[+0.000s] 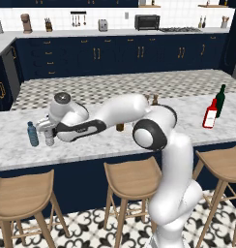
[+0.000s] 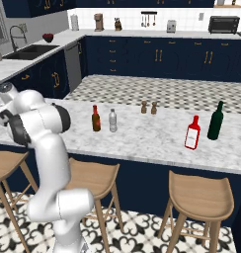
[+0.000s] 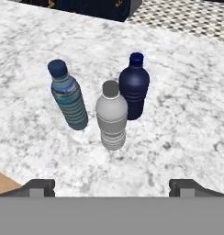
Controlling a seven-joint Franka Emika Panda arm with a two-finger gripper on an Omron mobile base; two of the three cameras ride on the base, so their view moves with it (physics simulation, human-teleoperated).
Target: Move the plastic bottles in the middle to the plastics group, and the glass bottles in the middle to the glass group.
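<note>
In the hand view, one clear plastic bottle [image 3: 112, 117] stands upright on the marble counter between the teal-blue bottle [image 3: 70, 98] and the dark navy bottle [image 3: 133, 87] of the plastics group. My gripper [image 3: 111, 186] is open and drawn back from it, with nothing between the fingertips [image 3: 38, 187]. From the left base view the gripper [image 1: 46, 128] hovers by the teal bottle [image 1: 32, 134] and that clear bottle [image 1: 49, 140]. A second clear plastic bottle [image 2: 112, 120] and the amber glass bottle [image 2: 96, 118] stand mid-counter. The glass group, a red bottle [image 2: 192, 132] and a green bottle [image 2: 216, 121], stands at the right.
Two small brown shakers [image 2: 148, 107] stand behind the middle bottles. Wooden stools [image 1: 131, 175] line the near side of the counter [image 1: 91, 150]. My arm stretches low across the counter's left half, covering part of the amber bottle [image 1: 120, 127].
</note>
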